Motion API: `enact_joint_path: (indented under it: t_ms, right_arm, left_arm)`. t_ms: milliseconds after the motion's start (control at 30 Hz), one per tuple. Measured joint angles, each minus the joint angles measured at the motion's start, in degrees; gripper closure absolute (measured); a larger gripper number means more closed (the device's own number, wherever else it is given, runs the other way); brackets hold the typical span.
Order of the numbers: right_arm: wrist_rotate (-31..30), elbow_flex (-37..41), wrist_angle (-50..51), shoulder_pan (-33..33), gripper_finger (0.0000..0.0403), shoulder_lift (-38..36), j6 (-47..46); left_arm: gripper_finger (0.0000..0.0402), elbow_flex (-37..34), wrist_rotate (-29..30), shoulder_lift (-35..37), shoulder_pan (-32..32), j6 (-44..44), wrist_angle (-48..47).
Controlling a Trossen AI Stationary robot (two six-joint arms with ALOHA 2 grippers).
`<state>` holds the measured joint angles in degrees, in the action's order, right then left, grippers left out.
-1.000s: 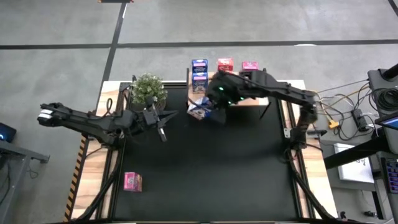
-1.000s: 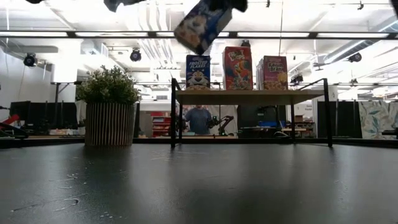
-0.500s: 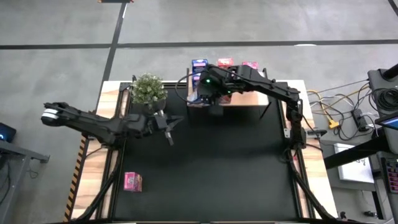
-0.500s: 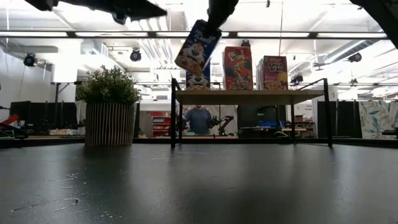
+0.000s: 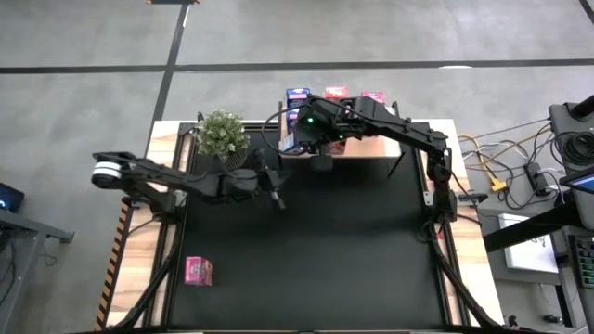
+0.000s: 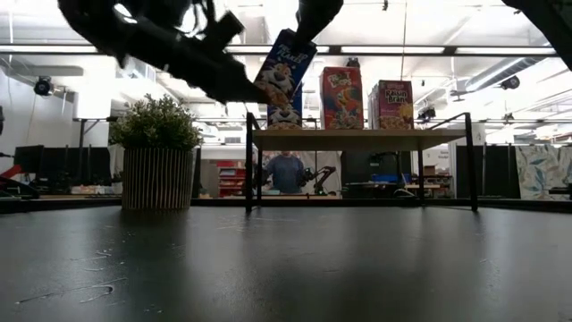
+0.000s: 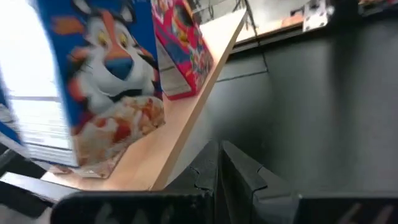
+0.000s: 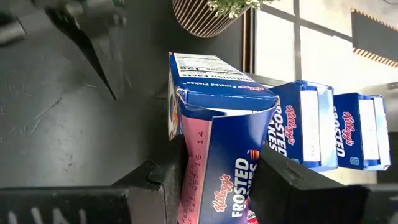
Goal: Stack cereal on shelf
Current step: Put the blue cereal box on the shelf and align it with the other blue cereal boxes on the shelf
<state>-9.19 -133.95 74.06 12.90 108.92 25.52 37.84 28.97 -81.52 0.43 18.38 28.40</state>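
Right gripper [image 8: 217,171]: closed on a blue Frosted Flakes box [image 6: 284,67], held tilted in the air above the left end of the shelf [image 6: 357,139]. It has carried the box from over the black table [image 5: 306,250] to the shelf edge and has barely moved in the last half second.
Held box, position: tilted above and in front of a blue box [image 6: 284,114] that stands on the board; whether the two touch cannot be told.
Left gripper [image 7: 221,165]: fingers pressed together, holding nothing. The arm has edged a short way, still beside the potted plant [image 5: 221,133], toward the shelf front and now points at the shelf's left end, close to the held box.
Shelf load: two blue boxes, one behind the other, a red box [image 6: 341,97] and a pink box [image 6: 394,104] stand upright on the wooden top.
Remaining stock: one pink box [image 5: 198,270] lies on the table's near left edge, well apart from the shelf.
Task meaning: transport of the held box is done; placement is not. The next move likely calls for levelling the box before release.
Risk: the left arm's approach crowds the right gripper's working space.
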Motion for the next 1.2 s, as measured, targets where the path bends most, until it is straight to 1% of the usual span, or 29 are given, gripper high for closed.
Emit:
enact_joint_path:
  t_ms: [67,267,467,567,633,967,1200]
  right_arm:
    - [0.0,0.04,-0.04,0.16,0.0268,0.0,0.02]
    - [0.02,1.17,-0.07,0.57,0.0268,0.0,0.04]
    - [-0.28,3.39,-0.35,1.04,0.0268,0.07,0.1]
    - [-3.14,3.79,-0.97,1.04,0.0266,0.07,0.79]
    - [-4.18,3.82,-1.42,1.04,0.026,0.07,1.11]
    - [-4.2,3.87,-2.84,1.04,0.0203,0.07,1.52]
    - [-4.33,3.87,-3.5,1.04,0.0187,0.07,1.53]
  left_arm:
    - [0.0402,1.42,0.45,-2.54,0.94,0.05,0.07]
    - [0.0402,3.5,6.01,-7.42,2.53,0.1,0.47]
    - [0.0402,3.74,6.34,-9.12,2.82,0.44,3.41]
    - [0.0402,3.74,6.47,-9.63,3.21,0.51,4.48]
    - [0.0402,3.74,6.51,-9.64,3.39,0.33,4.77]
    - [0.0402,3.74,6.49,-9.64,3.45,-0.06,6.6]
    - [0.0402,3.74,6.49,-9.64,3.45,-0.99,7.56]
